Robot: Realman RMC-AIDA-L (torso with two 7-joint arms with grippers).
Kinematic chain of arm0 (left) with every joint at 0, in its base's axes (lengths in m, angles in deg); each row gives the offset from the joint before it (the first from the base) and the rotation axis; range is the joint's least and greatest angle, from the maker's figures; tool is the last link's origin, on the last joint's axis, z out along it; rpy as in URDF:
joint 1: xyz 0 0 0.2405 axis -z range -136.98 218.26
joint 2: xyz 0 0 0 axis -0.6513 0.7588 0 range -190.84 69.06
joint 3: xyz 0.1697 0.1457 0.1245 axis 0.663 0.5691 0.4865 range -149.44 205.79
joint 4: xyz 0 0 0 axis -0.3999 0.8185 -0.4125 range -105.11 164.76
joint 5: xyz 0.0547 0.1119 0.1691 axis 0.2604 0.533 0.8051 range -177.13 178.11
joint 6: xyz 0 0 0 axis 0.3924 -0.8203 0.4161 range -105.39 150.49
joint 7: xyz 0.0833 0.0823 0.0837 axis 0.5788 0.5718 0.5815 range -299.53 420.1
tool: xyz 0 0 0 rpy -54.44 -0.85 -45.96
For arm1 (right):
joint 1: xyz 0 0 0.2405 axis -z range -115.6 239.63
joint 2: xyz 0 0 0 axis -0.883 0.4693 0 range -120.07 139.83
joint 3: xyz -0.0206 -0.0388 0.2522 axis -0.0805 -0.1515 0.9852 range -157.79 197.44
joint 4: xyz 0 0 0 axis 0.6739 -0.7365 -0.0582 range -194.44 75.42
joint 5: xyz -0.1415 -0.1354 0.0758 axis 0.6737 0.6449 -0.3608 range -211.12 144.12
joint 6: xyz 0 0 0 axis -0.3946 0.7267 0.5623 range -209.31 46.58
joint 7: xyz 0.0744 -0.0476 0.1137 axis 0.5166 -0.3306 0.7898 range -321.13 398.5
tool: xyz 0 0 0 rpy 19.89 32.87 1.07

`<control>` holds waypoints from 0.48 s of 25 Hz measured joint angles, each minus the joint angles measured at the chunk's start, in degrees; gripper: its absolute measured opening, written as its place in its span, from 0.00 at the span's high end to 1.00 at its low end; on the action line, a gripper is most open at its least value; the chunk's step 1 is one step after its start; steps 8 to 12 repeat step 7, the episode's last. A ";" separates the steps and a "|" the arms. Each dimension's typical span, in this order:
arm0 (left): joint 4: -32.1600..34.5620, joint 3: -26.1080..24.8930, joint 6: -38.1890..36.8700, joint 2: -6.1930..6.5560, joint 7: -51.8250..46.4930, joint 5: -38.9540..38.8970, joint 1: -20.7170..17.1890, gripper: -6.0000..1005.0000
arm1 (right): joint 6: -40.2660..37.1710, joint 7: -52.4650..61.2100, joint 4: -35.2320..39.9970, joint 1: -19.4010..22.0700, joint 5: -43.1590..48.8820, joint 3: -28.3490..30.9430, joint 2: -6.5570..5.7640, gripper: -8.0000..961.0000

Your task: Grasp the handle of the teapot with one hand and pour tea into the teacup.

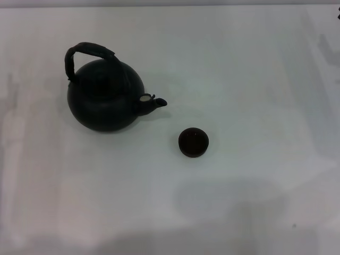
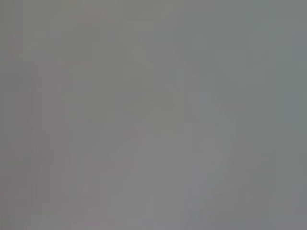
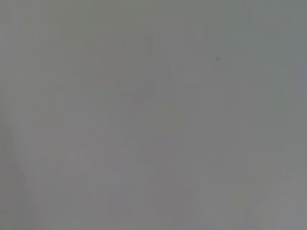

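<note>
In the head view the round matte-black teapot (image 1: 105,95) stands upright on the white table, left of centre. Its dark arched handle (image 1: 87,53) spans over the top. Its short spout (image 1: 151,102) with a pale spot points right, toward the teacup. The tiny dark brown-black teacup (image 1: 193,142) stands apart from the pot, to its right and nearer to me. Neither gripper shows in any view. Both wrist views show only plain grey surface.
The white table (image 1: 255,79) stretches all around the pot and cup. A faint shadow lies on it near the front edge (image 1: 228,202). A small dark bit shows at the far right top corner (image 1: 338,16).
</note>
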 joint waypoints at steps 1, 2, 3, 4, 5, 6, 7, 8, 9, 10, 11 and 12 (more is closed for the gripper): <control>-0.11 -0.10 0.25 0.00 -0.01 -0.47 0.37 0.24 | 0.00 0.00 0.00 0.00 0.00 0.00 0.00 0.12; -0.14 -0.29 0.57 0.00 -0.02 -0.86 0.81 0.24 | -0.03 -0.12 -0.01 0.02 0.05 -0.14 0.00 0.12; -0.18 -0.46 0.89 0.00 -0.02 -1.23 1.29 0.24 | -0.08 -0.34 -0.01 0.02 0.08 -0.27 0.00 0.12; -0.24 -0.60 1.14 0.00 -0.02 -1.54 1.74 0.24 | -0.13 -0.70 -0.03 0.00 0.09 -0.34 0.01 0.12; -0.35 -0.67 1.39 0.00 -0.04 -1.75 2.17 0.24 | -0.18 -1.15 -0.11 -0.03 0.09 -0.35 0.03 0.12; -0.48 -0.68 1.74 0.00 -0.09 -2.04 2.67 0.24 | -0.20 -1.81 -0.39 -0.06 0.09 -0.37 0.07 0.12; -0.64 -0.68 2.05 0.00 -0.16 -2.42 3.15 0.24 | -0.18 -2.18 -0.65 -0.10 0.09 -0.37 0.07 0.12; -0.64 -0.68 2.05 0.00 -0.16 -2.42 3.15 0.24 | -0.18 -2.18 -0.65 -0.10 0.09 -0.37 0.07 0.12; -0.64 -0.68 2.05 0.00 -0.16 -2.42 3.15 0.24 | -0.18 -2.18 -0.65 -0.10 0.09 -0.37 0.07 0.12; -0.64 -0.68 2.05 0.00 -0.16 -2.42 3.15 0.24 | -0.18 -2.18 -0.65 -0.10 0.09 -0.37 0.07 0.12; -0.64 -0.68 2.05 0.00 -0.16 -2.42 3.15 0.24 | -0.18 -2.18 -0.65 -0.10 0.09 -0.37 0.07 0.12; -0.64 -0.68 2.05 0.00 -0.16 -2.42 3.15 0.24 | -0.18 -2.18 -0.65 -0.10 0.09 -0.37 0.07 0.12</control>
